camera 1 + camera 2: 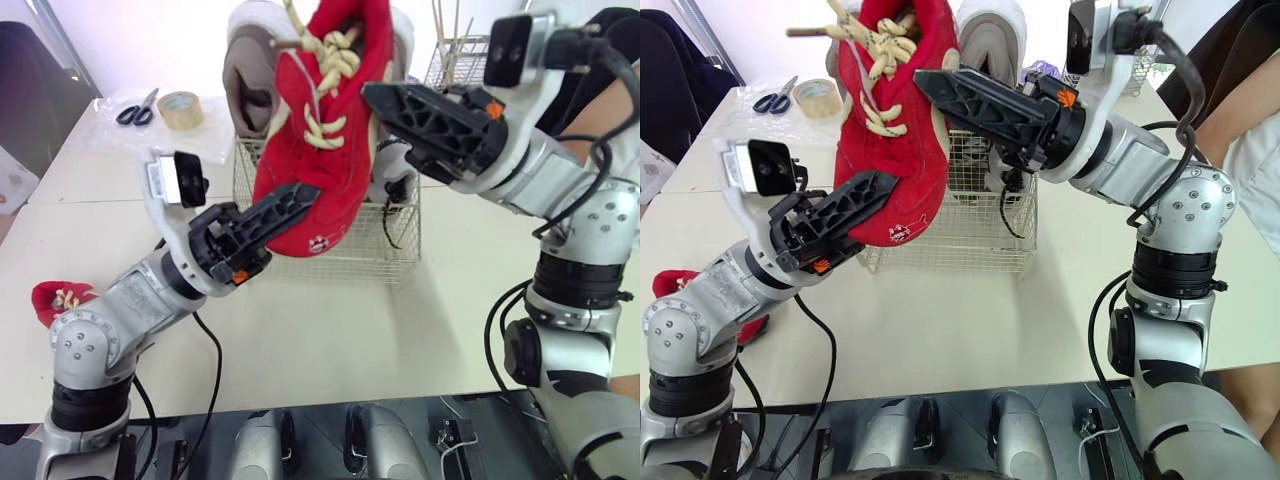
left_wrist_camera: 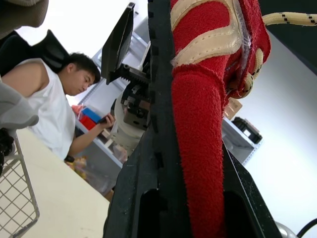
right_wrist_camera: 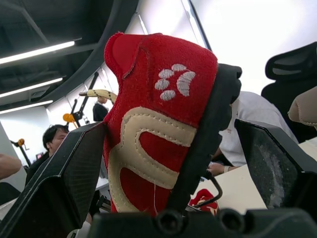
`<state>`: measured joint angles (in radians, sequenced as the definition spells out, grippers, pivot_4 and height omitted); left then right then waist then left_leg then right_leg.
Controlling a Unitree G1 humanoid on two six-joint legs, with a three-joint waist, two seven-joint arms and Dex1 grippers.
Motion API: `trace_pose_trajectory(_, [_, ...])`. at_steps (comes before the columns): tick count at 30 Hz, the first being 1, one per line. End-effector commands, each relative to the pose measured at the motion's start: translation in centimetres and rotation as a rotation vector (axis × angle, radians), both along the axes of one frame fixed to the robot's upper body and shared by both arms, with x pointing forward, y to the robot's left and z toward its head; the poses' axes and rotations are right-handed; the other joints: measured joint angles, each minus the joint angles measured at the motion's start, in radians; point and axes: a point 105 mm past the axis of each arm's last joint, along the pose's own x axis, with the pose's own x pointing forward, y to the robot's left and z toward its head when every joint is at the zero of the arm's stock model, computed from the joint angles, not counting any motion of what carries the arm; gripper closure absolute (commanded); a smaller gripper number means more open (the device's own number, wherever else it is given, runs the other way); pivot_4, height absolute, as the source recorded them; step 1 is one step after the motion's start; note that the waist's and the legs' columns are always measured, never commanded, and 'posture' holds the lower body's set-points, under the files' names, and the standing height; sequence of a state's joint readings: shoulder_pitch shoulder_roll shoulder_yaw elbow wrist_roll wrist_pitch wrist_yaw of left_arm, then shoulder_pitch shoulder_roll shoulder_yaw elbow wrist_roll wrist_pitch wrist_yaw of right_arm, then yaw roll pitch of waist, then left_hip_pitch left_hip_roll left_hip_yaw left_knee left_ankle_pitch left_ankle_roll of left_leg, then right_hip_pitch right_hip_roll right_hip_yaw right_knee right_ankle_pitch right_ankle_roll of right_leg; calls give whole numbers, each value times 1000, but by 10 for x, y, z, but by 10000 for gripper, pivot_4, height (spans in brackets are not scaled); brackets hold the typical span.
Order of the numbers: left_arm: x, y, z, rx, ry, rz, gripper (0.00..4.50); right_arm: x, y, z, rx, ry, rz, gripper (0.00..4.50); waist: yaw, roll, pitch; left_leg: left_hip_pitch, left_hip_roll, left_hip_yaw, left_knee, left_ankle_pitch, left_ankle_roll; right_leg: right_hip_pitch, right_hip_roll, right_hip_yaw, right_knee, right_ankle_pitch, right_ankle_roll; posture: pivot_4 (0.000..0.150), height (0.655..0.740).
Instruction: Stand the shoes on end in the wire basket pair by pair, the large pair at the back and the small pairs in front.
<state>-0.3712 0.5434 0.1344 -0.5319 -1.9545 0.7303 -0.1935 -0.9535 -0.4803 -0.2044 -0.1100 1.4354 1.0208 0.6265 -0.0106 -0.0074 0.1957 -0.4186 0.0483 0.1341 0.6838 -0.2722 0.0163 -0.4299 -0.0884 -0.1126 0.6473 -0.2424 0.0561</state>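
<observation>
Far left on table: spare red shoe [image 1: 58,298], lying by tbl edge, well apart from basket.
Back left: scissors [image 1: 137,108] & tape roll [image 1: 180,108], side by side on a clear plastic sheet.
L gripper [image 1: 300,200]: fingers pinching toe end of held red shoe [image 1: 330,170], one each side; seen close in L wrist view.
Held shoe: up in the air, toe down, heel up, cream laces twd camera; hangs before front-left of wire basket [image 1: 400,250]; can't tell if touching the wire.
Basket: mid tbl, upright; pale shoes [image 1: 248,70] standing on end at its back, tops above rim.
R gripper [image 1: 385,100]: fingers spread either side of shoe's heel; in R wrist view one lies against red upper, other apart from black sole.
Back right: 2nd wire basket [image 1: 455,55].
Far right: person [image 1: 1240,130] beside tbl.
</observation>
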Motion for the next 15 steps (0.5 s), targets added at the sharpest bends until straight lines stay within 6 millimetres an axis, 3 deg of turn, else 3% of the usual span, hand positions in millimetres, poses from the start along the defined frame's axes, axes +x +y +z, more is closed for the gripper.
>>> trace_pose_trajectory(1, [-10, -2, 8, -5, -50, -37, 38416, -8, 2, 12, 14, -69, 19, 2775, 0, 0, 0, 0, 0, 0, 0, 0, 0, 0, 0, 0, 0, 0, 0, 1500, 7400])
trace_pose_trajectory(3, [-10, -1, 7, -2, -48, -34, 38416, -8, 2, 12, 16, -71, 21, 8269, 0, 0, 0, 0, 0, 0, 0, 0, 0, 0, 0, 0, 0, 0, 0, 1500, 7400])
trace_pose_trajectory(8, [-8, 0, 2, 42, -62, 3, 38416, -14, -3, 13, 9, -107, 53, 31527, 0, 0, 0, 0, 0, 0, 0, 0, 0, 0, 0, 0, 0, 0, 0, 1500, 7400])
trace_pose_trajectory(15, [-3, 9, -12, 173, -98, 126, 38416, -17, -15, 25, 11, -189, 72, 31527, -1, 0, 0, 0, 0, 0, 0, -1, 1, 0, 0, 0, 0, 0, 0, 1500, 7400])
